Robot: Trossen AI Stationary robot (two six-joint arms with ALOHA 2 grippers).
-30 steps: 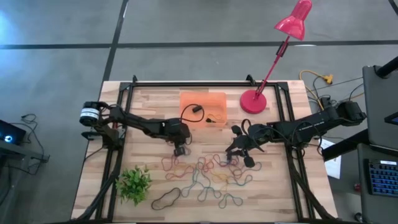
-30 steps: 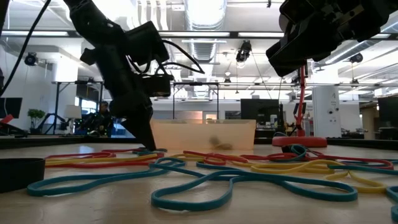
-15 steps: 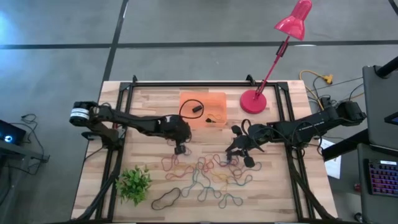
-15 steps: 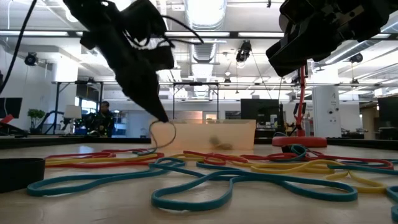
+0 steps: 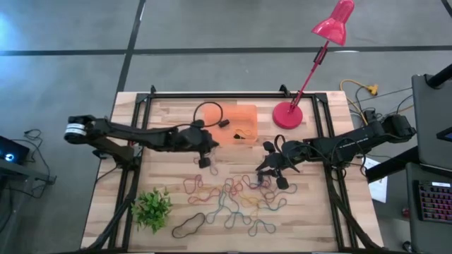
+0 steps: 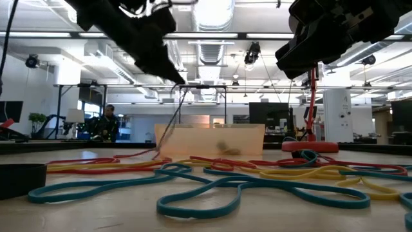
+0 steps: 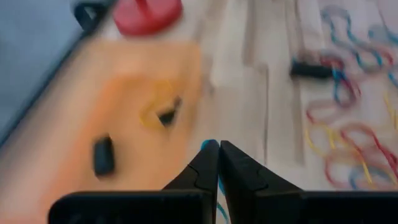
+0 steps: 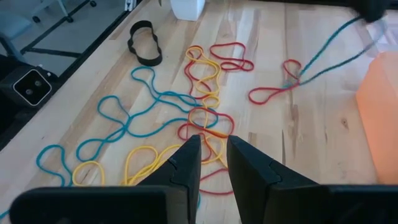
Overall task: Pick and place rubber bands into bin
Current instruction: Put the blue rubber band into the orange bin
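Many rubber bands [image 5: 233,197], red, yellow, blue and black, lie tangled on the near half of the wooden table. The orange bin [image 5: 244,113] stands at the far middle with a yellow band [image 7: 155,109] inside. My left gripper [image 5: 214,143] hangs raised beside the bin's near left corner, shut on a blue band [image 8: 323,50]. My right gripper [image 5: 265,173] hovers over the pile's right part. Its fingers [image 8: 186,165] stand slightly apart with nothing between them. My left gripper pinches one end of the blue band [image 7: 209,145] between its two fingertips, slanting down from the table's left. The band runs taut from the fingertips [image 6: 181,82] down to the table. There its lower end is caught in a red band [image 8: 273,92].
A red lamp base [image 5: 287,115] stands right of the bin. A small green plant [image 5: 152,208] sits at the near left, with a black band [image 5: 189,226] beside it. Dark frame rails run along the table's sides. A person [image 6: 106,119] sits far behind the table.
My left gripper has risen from the table and tipped from steeply down toward level, drifting toward the bin. It stays shut on the blue band. The band has been drawn up and pulled taut, while its lower end stays on the table at the pile.
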